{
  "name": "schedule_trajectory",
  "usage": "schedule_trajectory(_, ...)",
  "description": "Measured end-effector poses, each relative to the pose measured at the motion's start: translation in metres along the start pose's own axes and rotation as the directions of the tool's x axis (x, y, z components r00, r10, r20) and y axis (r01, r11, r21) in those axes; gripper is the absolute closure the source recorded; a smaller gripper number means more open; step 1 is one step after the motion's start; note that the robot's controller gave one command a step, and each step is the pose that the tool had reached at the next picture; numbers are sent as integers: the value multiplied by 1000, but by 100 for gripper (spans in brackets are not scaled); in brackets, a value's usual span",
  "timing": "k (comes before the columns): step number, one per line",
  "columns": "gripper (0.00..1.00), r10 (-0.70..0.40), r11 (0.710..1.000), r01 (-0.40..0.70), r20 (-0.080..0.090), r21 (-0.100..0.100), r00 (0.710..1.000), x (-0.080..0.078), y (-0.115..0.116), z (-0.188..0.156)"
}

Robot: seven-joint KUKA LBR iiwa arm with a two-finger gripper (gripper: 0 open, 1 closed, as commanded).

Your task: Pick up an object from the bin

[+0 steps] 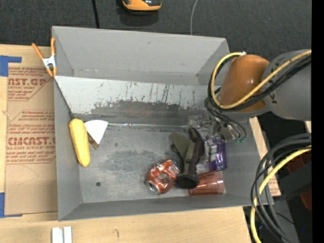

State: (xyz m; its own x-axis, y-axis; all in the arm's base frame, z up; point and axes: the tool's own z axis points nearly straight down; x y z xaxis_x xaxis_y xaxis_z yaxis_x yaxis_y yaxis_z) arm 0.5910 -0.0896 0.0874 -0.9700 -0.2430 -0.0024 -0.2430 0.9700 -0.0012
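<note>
jaws low in bin right-front heap; spread or pinching, cannot tell | nearest: dark olive cloth-like piece, purple packet, crushed red can | cloth probably soft, light: pinch a raised fold

The gripper hangs in the grey metal bin at its right side, above a crushed red can, a reddish plastic cup and a purple packet (all heaped together).
</note>
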Motion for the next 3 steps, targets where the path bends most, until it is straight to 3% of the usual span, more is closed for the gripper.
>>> schedule_trajectory(2, 0, 181, 984, -181, 0, -2, 984, 11, 0, 16)
schedule_trajectory(3, 100, -13, 1000, 13, 1, -2, 1000, -3, 8, 17)
